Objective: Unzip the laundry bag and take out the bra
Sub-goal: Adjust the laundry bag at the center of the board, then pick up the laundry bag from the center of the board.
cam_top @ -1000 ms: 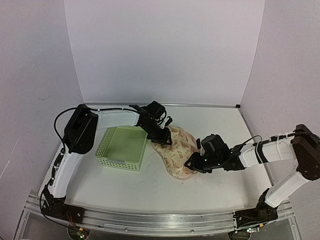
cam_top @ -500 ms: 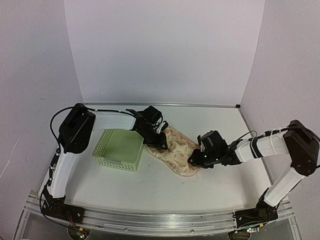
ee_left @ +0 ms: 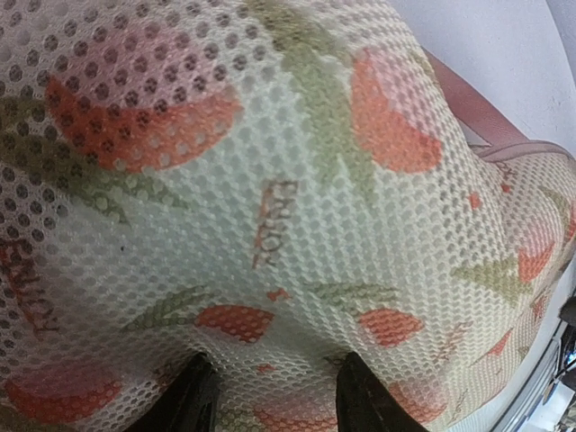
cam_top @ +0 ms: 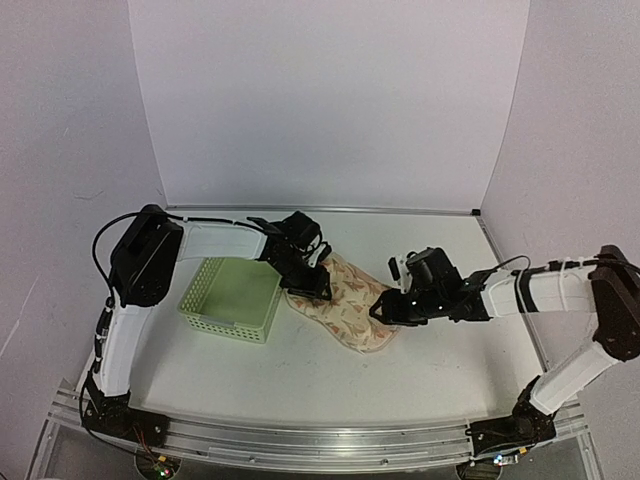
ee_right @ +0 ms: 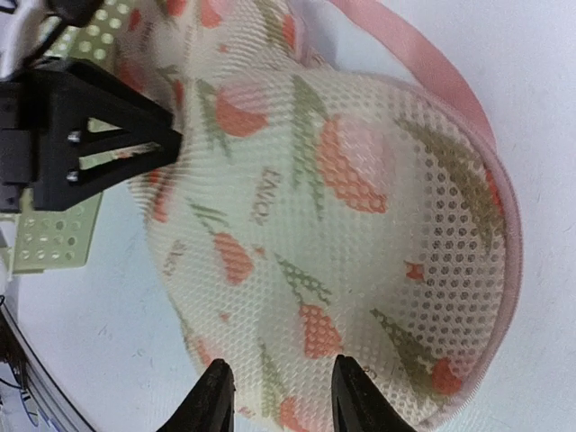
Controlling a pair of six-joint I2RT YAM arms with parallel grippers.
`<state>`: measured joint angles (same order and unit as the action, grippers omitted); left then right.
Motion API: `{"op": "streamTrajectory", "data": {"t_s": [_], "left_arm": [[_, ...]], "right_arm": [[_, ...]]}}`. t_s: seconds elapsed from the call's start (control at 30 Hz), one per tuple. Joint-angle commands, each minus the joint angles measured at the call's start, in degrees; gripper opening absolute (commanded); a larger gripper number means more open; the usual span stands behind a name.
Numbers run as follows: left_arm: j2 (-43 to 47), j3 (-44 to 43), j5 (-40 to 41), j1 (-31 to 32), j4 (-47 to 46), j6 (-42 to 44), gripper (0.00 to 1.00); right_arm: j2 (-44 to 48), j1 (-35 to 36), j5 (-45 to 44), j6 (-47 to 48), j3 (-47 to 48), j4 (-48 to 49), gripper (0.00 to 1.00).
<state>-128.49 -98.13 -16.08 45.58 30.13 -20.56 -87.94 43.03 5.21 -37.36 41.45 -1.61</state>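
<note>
The laundry bag (cam_top: 350,303), beige mesh with red-and-green print and pink zip edging, lies flat on the table right of the basket. My left gripper (cam_top: 306,284) presses down on its left end; in the left wrist view the mesh (ee_left: 270,180) fills the frame and my jaws (ee_left: 274,405) stand apart with the fingertips (ee_left: 360,396) sunk into it. My right gripper (cam_top: 386,311) is at the bag's right end, jaws apart (ee_right: 283,400) just over the print (ee_right: 315,207). The pink edging (ee_right: 423,63) looks closed. The bra is hidden.
A light green lattice basket (cam_top: 230,297) stands against the bag's left side under my left arm, and shows in the right wrist view (ee_right: 54,234). White walls enclose the table at the back and sides.
The basket has slid left and the bag has shifted left with my left gripper. My right gripper has drawn slightly up at the bag's right end.
</note>
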Motion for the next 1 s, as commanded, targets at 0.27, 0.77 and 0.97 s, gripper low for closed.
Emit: {"op": "streamTrajectory", "data": {"t_s": [0.27,0.77,0.97], "left_arm": [[6.12,-7.09,-2.15,3.12,4.04,4.59,0.59],[1.43,-13.1,-6.29,4.43,4.59,2.02,0.6],[5.78,-7.52,-4.98,4.62,4.7,-5.3,0.65]], "right_arm": [[20.16,3.41,6.37,8.44,-8.21,-1.08,0.51],[16.0,10.95,3.03,6.87,-15.45,6.52,0.52],[13.76,12.32,-3.15,6.49,-16.14,9.76,0.57]]}}
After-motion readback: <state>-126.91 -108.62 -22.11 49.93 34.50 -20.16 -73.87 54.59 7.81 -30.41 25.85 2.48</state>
